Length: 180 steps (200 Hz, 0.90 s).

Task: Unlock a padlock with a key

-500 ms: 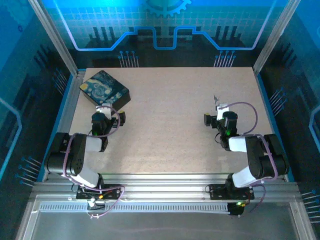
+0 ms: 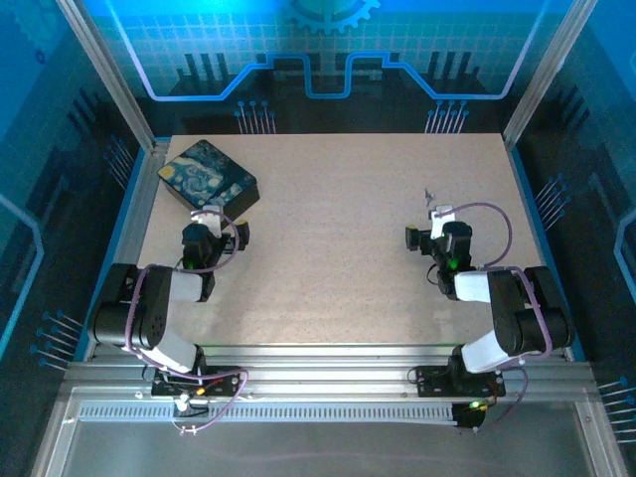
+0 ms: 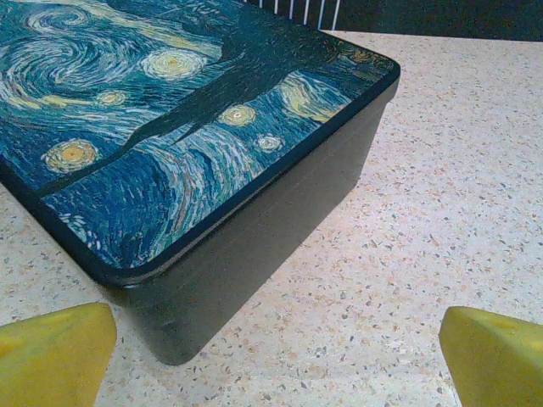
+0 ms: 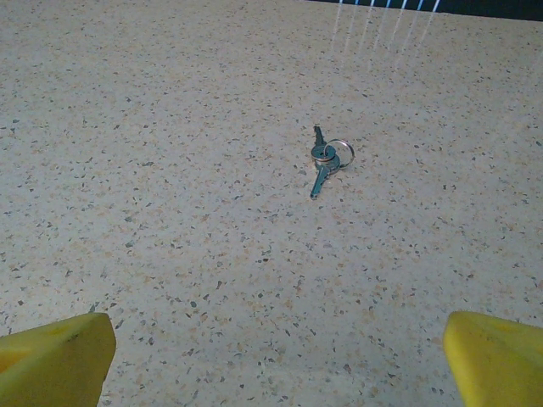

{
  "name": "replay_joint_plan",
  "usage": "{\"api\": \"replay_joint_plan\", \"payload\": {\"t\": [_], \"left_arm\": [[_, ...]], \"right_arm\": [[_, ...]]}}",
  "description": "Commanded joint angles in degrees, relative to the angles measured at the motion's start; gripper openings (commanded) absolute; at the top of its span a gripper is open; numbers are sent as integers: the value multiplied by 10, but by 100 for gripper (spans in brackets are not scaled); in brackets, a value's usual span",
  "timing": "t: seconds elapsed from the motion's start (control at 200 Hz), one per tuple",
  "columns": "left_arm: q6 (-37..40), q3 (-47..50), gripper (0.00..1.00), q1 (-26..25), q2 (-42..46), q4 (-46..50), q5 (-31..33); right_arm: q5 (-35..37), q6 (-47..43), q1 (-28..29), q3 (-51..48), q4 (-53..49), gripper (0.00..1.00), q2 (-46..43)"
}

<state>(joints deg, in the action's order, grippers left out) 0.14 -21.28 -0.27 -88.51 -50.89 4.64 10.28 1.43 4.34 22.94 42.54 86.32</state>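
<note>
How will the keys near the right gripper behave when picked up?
The keys lie flat on the smooth table, so they'd probably slide if nudged and be hard to pinch. Two seem joined by a loose ring, so one would likely dangle and swing when lifted.

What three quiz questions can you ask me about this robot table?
1. True or false: the keys lie on the table ahead of the right arm's jaws, not touching them.
2. What is printed on the lid of the box in front of the left arm's jaws? A) stripes B) a swirly starry night sky C) flowers
3. Fill the gap: the jaws on both arms stand ____ (open or shut).

Key: 1 true; 2 B; 3 open.
</note>
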Motion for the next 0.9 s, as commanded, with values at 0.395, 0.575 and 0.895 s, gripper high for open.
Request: {"api": "replay_joint_plan", "payload": {"t": [0.395,0.575,0.895], "left_arm": [[-1,-11,99,4,-2,-7,-18],[-7,-36,98,4,32,63,-7],[-55,-175,99,8,141,339,-1]], "right_arm": [[8,-5,5,10,25,100,-2],[-6,-2,-2,17,4,99,-8],[-9,-7,8,115,-243,92,-125]]}}
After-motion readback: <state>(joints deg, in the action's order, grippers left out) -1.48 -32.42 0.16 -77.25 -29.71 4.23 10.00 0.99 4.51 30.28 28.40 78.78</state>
